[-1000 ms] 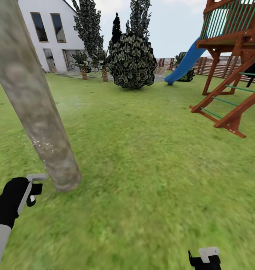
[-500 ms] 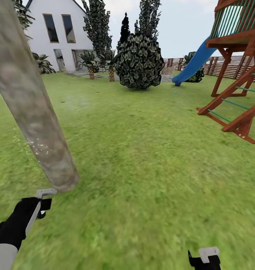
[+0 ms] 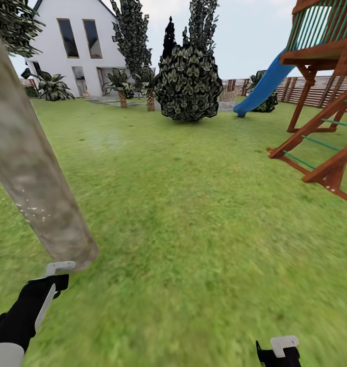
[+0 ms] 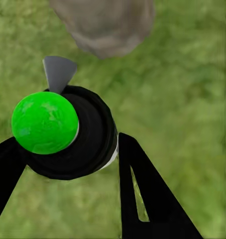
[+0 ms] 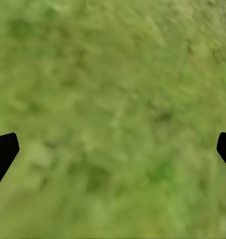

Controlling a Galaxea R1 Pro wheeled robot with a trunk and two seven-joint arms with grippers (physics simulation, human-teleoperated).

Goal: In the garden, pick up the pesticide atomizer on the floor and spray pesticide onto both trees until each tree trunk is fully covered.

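Head view, left to right. A tree trunk [image 3: 35,188], mottled grey-tan and leaning across the left of the frame, meets the grass floor [image 3: 194,229] at its base; a scatter of white pesticide specks [image 3: 30,206] lies on its lower part. Just below the trunk's base, the left gripper [image 3: 43,293] is clenched on the pesticide atomizer [image 3: 58,266], whose pale grey nozzle points toward the trunk and ends just short of it. In the left wrist view the atomizer [image 4: 68,132] appears end-on as a black round body with a bright green cap and a grey pointed nozzle, held between the two black fingers [image 4: 143,194]; the trunk base [image 4: 103,22] stands just beyond the nozzle.

Background, left to right: a white house [image 3: 76,48] with tall windows, short palms [image 3: 122,84] before it, narrow dark cypress-like trees [image 3: 130,35], and a rounded dark bush [image 3: 188,84]. Further right, a blue slide [image 3: 260,86] descends from a red-brown wooden play tower [image 3: 324,102], with a slatted brown fence [image 3: 306,92] behind.

At the lower right edge of the head view, the right gripper [image 3: 280,351] shows in part. In the right wrist view its black fingertips [image 5: 3,154] stand wide apart at the two sides, released, with bare grass [image 5: 113,119] between them.
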